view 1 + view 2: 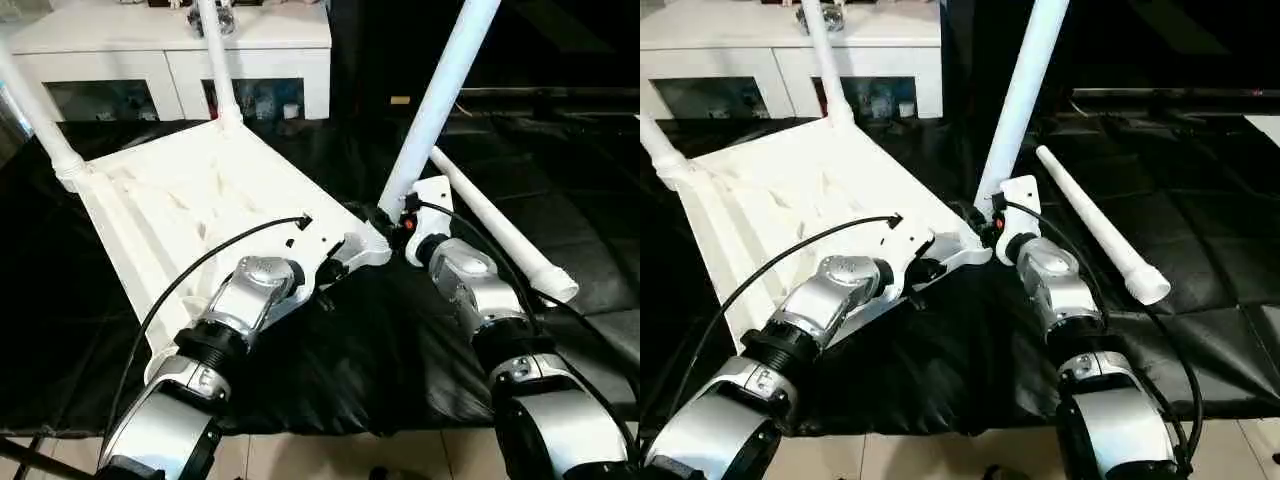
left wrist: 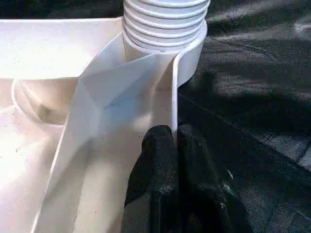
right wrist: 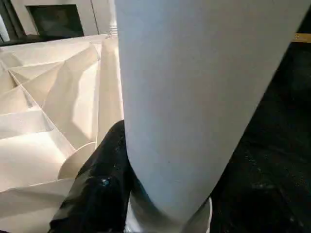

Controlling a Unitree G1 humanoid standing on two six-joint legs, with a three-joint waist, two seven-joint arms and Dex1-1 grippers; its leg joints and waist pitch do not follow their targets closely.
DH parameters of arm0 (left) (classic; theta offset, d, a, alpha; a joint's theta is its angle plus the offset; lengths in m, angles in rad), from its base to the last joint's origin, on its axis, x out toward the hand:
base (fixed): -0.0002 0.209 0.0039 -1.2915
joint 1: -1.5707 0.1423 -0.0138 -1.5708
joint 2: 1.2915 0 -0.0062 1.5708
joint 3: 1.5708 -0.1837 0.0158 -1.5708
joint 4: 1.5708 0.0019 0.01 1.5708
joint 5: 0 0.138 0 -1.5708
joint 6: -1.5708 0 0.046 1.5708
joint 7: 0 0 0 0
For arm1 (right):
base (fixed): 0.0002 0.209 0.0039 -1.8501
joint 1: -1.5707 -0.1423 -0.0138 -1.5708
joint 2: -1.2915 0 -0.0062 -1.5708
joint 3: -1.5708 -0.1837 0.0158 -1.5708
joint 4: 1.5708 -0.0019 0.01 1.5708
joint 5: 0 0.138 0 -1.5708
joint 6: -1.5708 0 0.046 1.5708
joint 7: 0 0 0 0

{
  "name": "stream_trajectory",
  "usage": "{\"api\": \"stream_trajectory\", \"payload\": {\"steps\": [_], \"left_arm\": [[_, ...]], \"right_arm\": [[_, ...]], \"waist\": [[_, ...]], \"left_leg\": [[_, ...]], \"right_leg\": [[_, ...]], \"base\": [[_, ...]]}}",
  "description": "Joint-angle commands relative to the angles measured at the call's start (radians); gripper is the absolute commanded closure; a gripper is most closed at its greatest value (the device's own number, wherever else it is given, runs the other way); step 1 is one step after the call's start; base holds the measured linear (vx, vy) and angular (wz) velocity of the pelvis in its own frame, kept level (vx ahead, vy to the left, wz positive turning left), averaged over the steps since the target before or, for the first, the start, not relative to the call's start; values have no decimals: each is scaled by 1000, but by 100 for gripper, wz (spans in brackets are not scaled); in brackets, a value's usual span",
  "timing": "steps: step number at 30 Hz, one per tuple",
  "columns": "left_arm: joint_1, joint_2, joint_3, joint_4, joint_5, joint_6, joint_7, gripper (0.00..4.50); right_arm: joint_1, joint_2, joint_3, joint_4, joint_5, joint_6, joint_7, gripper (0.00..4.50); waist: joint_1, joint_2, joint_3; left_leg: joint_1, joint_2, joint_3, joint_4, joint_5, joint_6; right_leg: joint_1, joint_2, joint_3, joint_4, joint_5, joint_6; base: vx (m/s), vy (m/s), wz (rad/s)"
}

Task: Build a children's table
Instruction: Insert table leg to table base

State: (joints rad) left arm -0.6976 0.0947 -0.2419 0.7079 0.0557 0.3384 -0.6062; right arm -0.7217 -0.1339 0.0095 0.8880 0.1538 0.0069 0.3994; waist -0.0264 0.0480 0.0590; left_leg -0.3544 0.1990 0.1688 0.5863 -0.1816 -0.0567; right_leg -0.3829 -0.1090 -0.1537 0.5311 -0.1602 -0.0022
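Note:
The children's table top (image 1: pixel 190 200) lies upside down on a black mat, ribbed underside up. Two white legs (image 1: pixel 40 115) (image 1: pixel 218 60) stand in its far corner sockets. A third leg (image 1: pixel 435 100) rises tilted from the near right corner socket (image 1: pixel 372 250), and my right gripper (image 1: pixel 395 222) is shut on its lower end, one black finger (image 3: pixel 104 179) showing beside the tube. My left gripper (image 1: pixel 335 270) is shut on the top's thin rim wall (image 2: pixel 172 97) just short of that socket, where the leg's ribbed end (image 2: pixel 165 19) sits. A fourth leg (image 1: pixel 500 225) lies loose on the mat to the right.
A white cabinet (image 1: pixel 170 50) with glass-fronted compartments stands behind the table top. The black mat (image 1: pixel 380 350) covers the work table, with pale floor tiles (image 1: pixel 330 455) below its near edge. A black cable (image 1: pixel 200 265) loops over my left forearm.

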Motion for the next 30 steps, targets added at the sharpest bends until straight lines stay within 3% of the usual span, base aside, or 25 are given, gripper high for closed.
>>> {"api": "stream_trajectory", "payload": {"steps": [1, 12, 17, 20, 22, 25, 27, 28, 30], "left_arm": [[-41, 1, 29, -104, -10, -28, 11, 450], [-28, 20, -15, -122, 0, -47, -51, 450], [-13, 42, -30, -141, -1, -49, -91, 450], [-11, 48, -32, -143, -2, -48, -99, 450], [-10, 52, -34, -144, -2, -47, -107, 450], [-9, 54, -35, -147, -2, -46, -113, 450], [-8, 57, -35, -150, -3, -48, -118, 450], [-8, 57, -35, -150, -3, -48, -118, 450], [-6, 61, -36, -155, -3, -47, -124, 450]], "right_arm": [[60, 10, 50, 143, -62, 69, -5, 263], [31, 11, 90, 166, -108, 12, 52, 263], [47, -4, 118, 143, -119, 10, 172, 263], [46, -9, 114, 149, -119, 7, 178, 263], [42, -11, 106, 162, -118, 3, 169, 263], [37, -10, 92, 168, -115, 0, 166, 191], [35, -9, 80, 165, -107, 0, 171, 184], [35, -9, 80, 165, -107, 0, 171, 176], [36, -12, 73, 156, -102, 0, 189, 147]], "waist": [[1, -9, -52], [-7, -9, -50], [3, -12, -56], [10, -16, -55], [12, -16, -54], [14, -16, -56], [19, -14, -61], [20, -16, -61], [23, -13, -62]], "left_leg": [[12, 27, -23, -82, -529, 16], [17, 28, -26, -84, -572, 13], [7, 31, -20, -86, -501, 25], [3, 28, -16, -84, -465, 33], [10, 26, -15, -81, -469, 33], [10, 26, -16, -80, -453, 33], [11, 28, -14, -79, -425, 33], [2, 30, -15, -82, -404, 38], [1, 32, -14, -83, -395, 40]], "right_leg": [[27, -59, 38, -78, -534, -129], [23, -57, 36, -82, -552, -119], [28, -60, 54, -66, -467, -169], [28, -60, 58, -63, -468, -174], [24, -60, 55, -68, -517, -161], [26, -59, 51, -73, -546, -143], [26, -63, 54, -72, -515, -156], [31, -58, 55, -63, -479, -166], [31, -57, 56, -58, -449, -175]], "base": [[0, 0, 0], [0, 0, 0], [0, 0, 0], [0, 0, 0], [0, 0, 0], [0, 0, 0], [0, 0, 0], [0, 0, 0], [0, 0, 0]]}}
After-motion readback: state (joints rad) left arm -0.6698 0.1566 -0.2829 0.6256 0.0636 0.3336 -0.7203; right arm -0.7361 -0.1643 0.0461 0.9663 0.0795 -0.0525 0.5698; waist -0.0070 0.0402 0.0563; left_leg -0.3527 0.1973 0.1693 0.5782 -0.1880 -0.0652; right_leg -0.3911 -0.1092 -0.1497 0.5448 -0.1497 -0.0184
